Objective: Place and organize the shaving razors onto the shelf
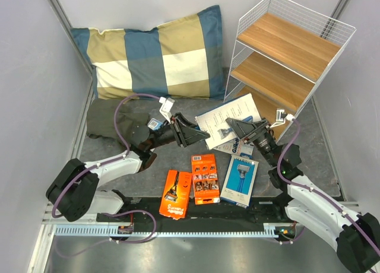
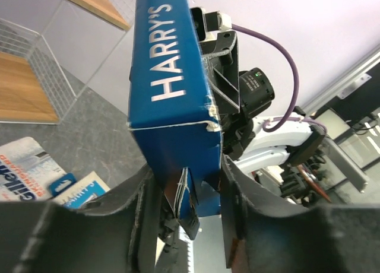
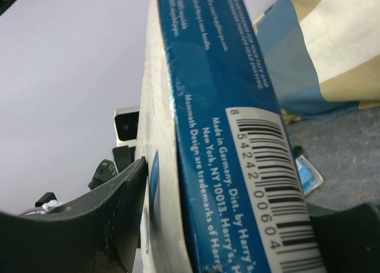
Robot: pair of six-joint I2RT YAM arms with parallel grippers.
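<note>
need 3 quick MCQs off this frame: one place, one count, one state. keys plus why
1. The shelf has how many wooden boards?
A) two
B) three
C) five

2. The two orange packs lie:
A) on the shelf's top board
B) on the table, just ahead of the arm bases
C) on the shelf's bottom board

3. The blue Harry's box is:
A) flat on the table
B) standing on a board
C) held up between the left gripper and the right gripper

Key:
1 B: the top view shows three boards stacked in the white wire frame.
2 B: both sit side by side on the table, with nothing orange on the shelf.
3 C: each wrist view shows the box between that gripper's own fingers, off the table.
</note>
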